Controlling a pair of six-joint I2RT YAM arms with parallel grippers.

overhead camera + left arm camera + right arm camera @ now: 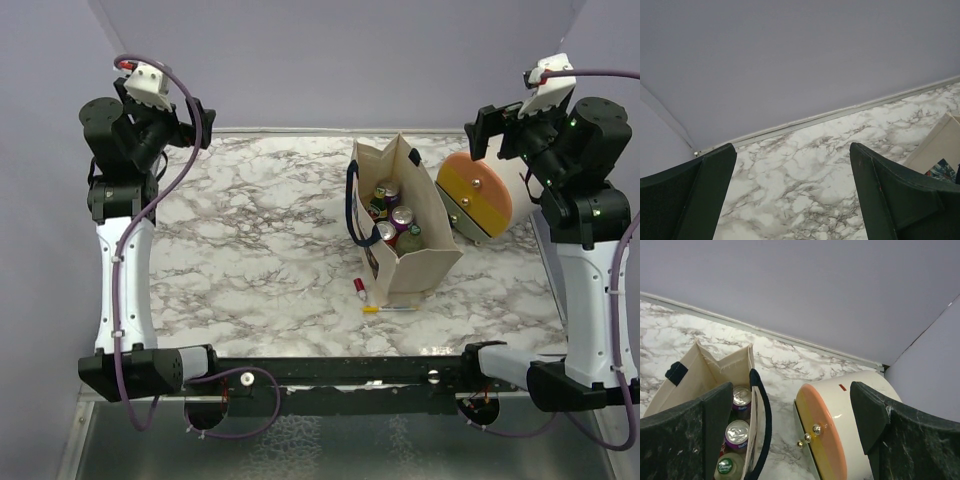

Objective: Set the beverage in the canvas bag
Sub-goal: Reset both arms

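My left fingers [705, 190] stand wide apart with only the marble counter [805, 175] between them. My right fingers [875, 425] are just as wide and hold nothing.

The beverage cans [736, 432] stand upright inside the canvas bag [700, 375], which is upright with its mouth open. From my right wrist I see three tops in a row along the bag's navy handle [764, 425]. The nearest top is green with white writing that looks like "Chang". The purple labels on the other two are too small to read.

The top view shows more cans in the bag than my right wrist does. It alone shows a small red-capped thing [358, 287] and a thin yellow-ended stick [385, 309] on the counter just beside the bag's near end.

My left wrist catches the blue print [942, 170] on the bag's side. No words can be made out there.

A cream-and-orange container [840, 430] lies tipped just right of the bag, with three metal knobs [815, 429] on its face.
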